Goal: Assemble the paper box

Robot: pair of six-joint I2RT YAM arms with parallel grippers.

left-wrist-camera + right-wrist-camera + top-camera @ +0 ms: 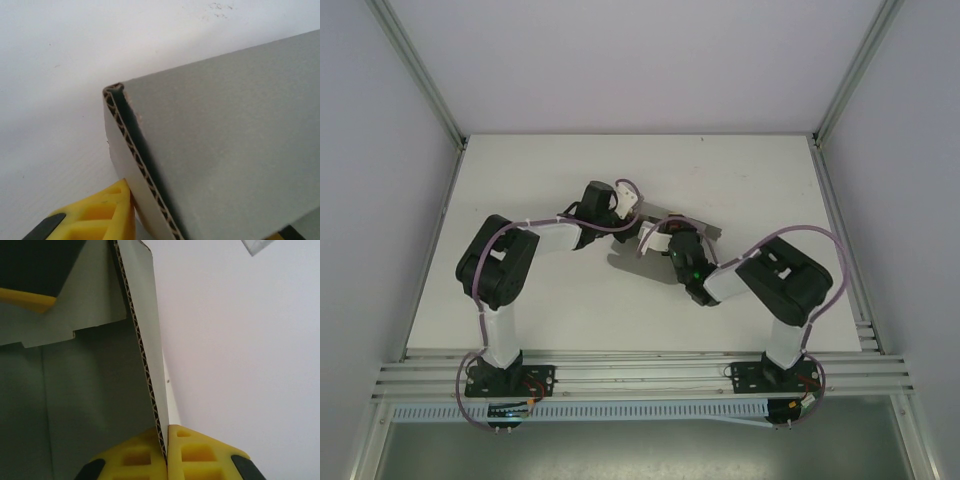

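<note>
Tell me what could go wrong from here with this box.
The right hand pinches only the thin edge of one wall of the paper box, so a hard pull could crease or tear it. The folded flap next to the left hand might spring back open if it is let go.

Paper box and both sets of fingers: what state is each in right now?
paper box: part-folded, one panel doubled over, not yet a closed box.
right fingers: shut on the edge of a raised panel of the paper box.
left fingers: one lies against the folded panel; cannot tell whether they are open or shut.
</note>
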